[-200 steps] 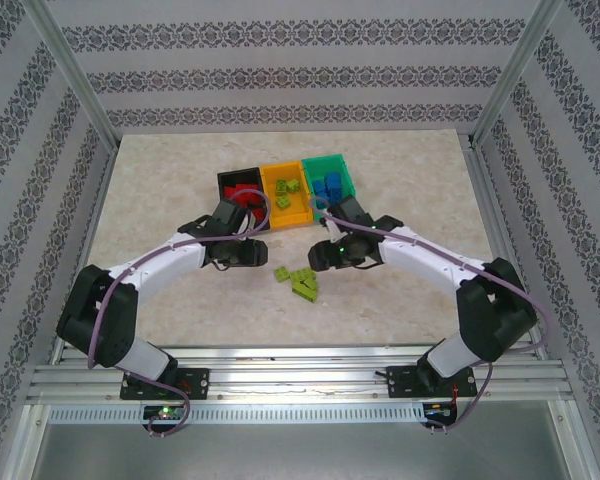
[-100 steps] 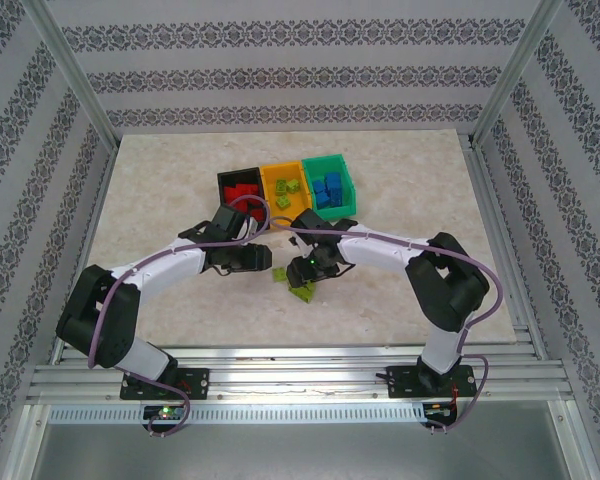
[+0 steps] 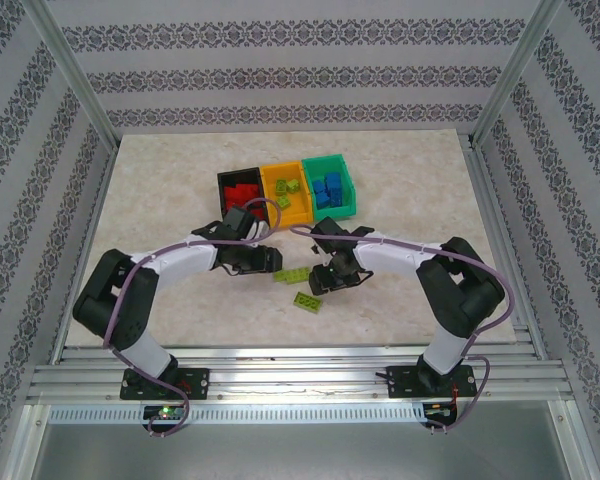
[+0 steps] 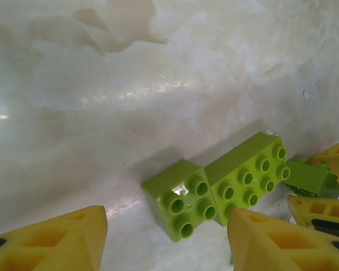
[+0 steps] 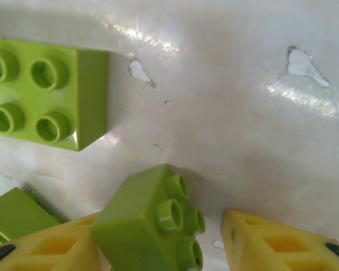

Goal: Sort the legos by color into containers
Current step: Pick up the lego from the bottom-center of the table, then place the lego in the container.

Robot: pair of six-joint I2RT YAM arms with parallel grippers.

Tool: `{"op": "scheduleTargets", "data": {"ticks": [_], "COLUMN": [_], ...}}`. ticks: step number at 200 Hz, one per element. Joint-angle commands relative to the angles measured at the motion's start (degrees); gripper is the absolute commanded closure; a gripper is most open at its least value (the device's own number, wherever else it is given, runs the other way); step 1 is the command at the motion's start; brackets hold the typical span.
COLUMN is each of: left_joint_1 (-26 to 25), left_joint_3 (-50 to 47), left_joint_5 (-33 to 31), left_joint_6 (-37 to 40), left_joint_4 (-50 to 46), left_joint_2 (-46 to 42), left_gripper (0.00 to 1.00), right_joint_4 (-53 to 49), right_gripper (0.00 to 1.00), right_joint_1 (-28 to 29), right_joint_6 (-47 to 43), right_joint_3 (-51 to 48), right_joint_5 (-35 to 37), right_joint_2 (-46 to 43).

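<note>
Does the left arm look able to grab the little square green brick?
Probably yes: the square lime brick lies uncovered ahead of the open left gripper, though a longer brick abuts it.

A tilted lime brick (image 5: 150, 226) leans against one yellow finger (image 5: 51, 248); a flat lime brick (image 5: 42, 93) lies upper left.

A pale, marble-patterned tabletop (image 3: 160, 180) sits inside a booth with three walls (image 3: 300, 75) papered white, with dark grey damask bands running across them. Silver aluminium posts (image 3: 72, 75) lean up from the back corners. Ribbed aluminium rails (image 3: 300, 375) cross the near edge, with a perforated strip (image 3: 300, 412) below them and a flat grey surface (image 3: 300, 450) lower still. The light is soft and even. Up close the tabletop is glossy — it throws white glints, and small chipped spots (image 5: 302, 65) mark it.
</note>
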Motion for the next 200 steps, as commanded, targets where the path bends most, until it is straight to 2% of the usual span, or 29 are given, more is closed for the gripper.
{"op": "scheduleTargets", "data": {"ticks": [1, 13, 29, 42, 77, 106, 125, 142, 159, 175, 200], "left_joint_1": [-1.7, -2.0, -2.4, -2.4, -2.4, -2.6, -2.9, -3.2, -3.4, -3.4, -3.4], "left_joint_3": [1.8, 2.9, 4.6, 4.9, 1.9, 2.3, 3.0, 3.3, 2.8, 1.8, 0.0], "left_joint_5": [1.0, 0.9, 0.7, 0.6, 0.0, 0.7, 0.2, -1.0, -1.7, -2.0, -2.7], "left_joint_6": [1.4, 2.3, 3.5, 3.4, 1.5, 0.8, 0.8, 0.8, 0.5, 0.0, -0.4], "left_joint_4": [0.7, -0.8, -3.2, -3.6, 0.4, -0.3, -1.8, -2.9, -3.0, -2.1, -0.6], "left_joint_2": [1.9, 3.1, 4.8, 5.3, 3.6, 5.5, 6.5, 6.6, 5.7, 4.7, 3.9], "left_gripper": [0.40, 0.39, 0.39, 0.39, 0.40, 0.41, 0.41, 0.43, 0.47, 0.51, 0.58], "right_joint_4": [0.0, 0.9, 0.6, 0.2, -0.8, -1.0, -1.7, -4.4, -7.4, -7.4, -4.1], "right_gripper": [0.50, 0.55, 0.71, 0.77, 0.82, 0.82, 0.77, 0.53, 0.43, 0.40, 0.40], "right_joint_1": [-0.2, -0.1, 0.1, -0.1, -2.8, -6.1, -7.9, -8.7, -9.0, -9.1, -9.5], "right_joint_6": [2.0, 2.1, 1.5, 1.0, -1.2, -1.6, -1.7, -2.2, -3.0, -3.3, -3.0], "right_joint_3": [-1.3, -0.1, 2.1, 3.6, 11.2, 24.2, 35.0, 45.2, 51.6, 50.8, 40.5], "right_joint_5": [-0.6, -1.5, -1.6, -1.4, -1.6, -3.3, -4.9, -6.6, -6.5, -6.2, -6.1], "right_joint_2": [0.7, 2.1, 3.5, 3.1, 1.6, 6.2, 12.3, 18.7, 23.1, 23.0, 17.1]}}
